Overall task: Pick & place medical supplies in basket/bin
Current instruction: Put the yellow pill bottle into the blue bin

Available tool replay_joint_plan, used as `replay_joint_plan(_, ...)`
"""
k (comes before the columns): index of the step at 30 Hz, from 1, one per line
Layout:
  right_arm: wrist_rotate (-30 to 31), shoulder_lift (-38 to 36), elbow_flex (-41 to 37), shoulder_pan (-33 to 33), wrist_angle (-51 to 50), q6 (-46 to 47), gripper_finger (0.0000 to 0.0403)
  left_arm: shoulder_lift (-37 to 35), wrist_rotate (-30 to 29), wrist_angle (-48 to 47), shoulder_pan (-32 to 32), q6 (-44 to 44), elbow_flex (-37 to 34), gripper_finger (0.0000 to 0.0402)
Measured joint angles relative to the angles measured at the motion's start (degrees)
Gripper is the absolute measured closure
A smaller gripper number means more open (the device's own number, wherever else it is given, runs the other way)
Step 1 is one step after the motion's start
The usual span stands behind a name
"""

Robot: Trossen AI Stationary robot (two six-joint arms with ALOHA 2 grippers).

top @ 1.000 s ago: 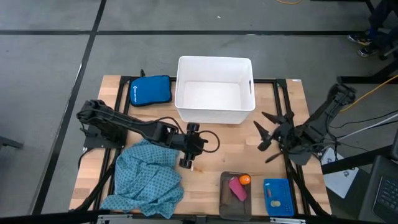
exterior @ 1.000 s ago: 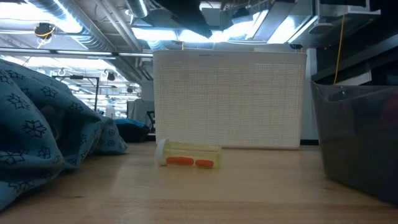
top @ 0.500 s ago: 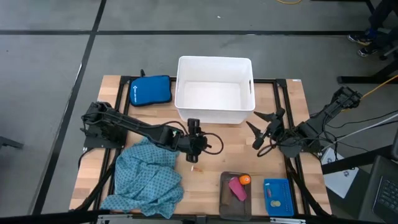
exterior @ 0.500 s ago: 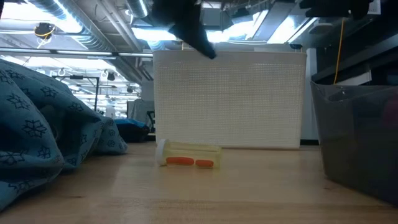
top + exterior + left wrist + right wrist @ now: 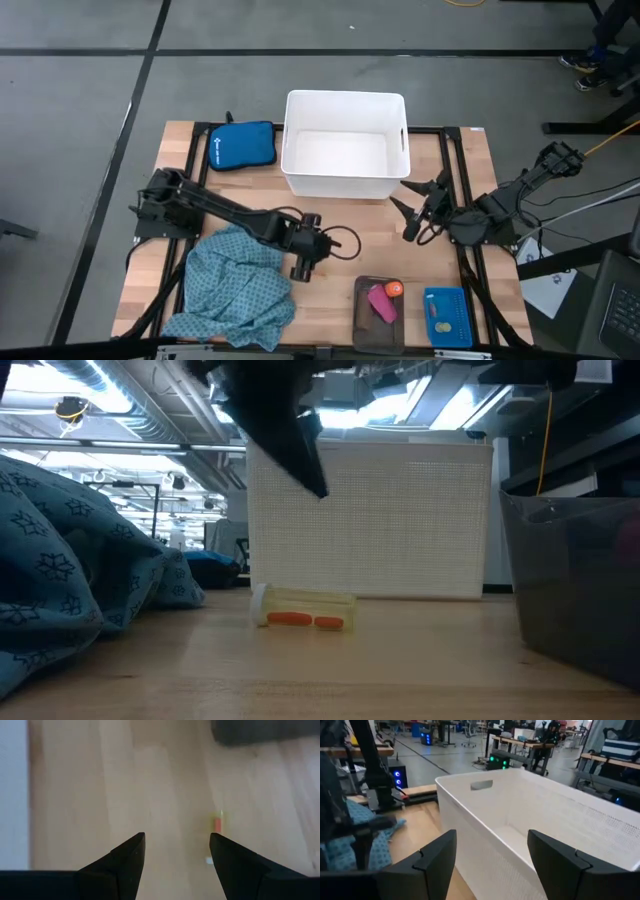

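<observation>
Left gripper (image 5: 302, 268) spread and empty above the table (image 5: 340, 235) centre, beside the teal dotted cloth (image 5: 236, 287) heaped at the front-left corner. Small clear vial with orange pieces (image 5: 300, 607) lying on the bare wood under it, in front of the white tub (image 5: 345, 146) at the back edge. Right gripper (image 5: 414, 205) spread, holding nothing, near the tub's front-right corner. Pink piece (image 5: 381, 302) and orange piece (image 5: 394, 289) in the dark-grey tray (image 5: 361, 320) at the front edge, blue ribbed basket (image 5: 447, 317) just beside it. Blue zip pouch (image 5: 241, 146) at the back-left.
</observation>
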Motion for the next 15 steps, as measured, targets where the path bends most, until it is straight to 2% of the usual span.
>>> replay_joint_plan(7, -4.74, 0.00, 0.00, 0.00, 7.53, -8.00, 0.0158, 4.05, 0.04, 0.25, -2.92, -10.27, 0.00, 0.0180)
replay_joint_plan(15, -5.84, 0.00, 0.00, 0.00, 8.18, -8.82, 0.0158, 5.12, 0.26, -1.14, -4.37, -14.30, 0.00, 0.0180)
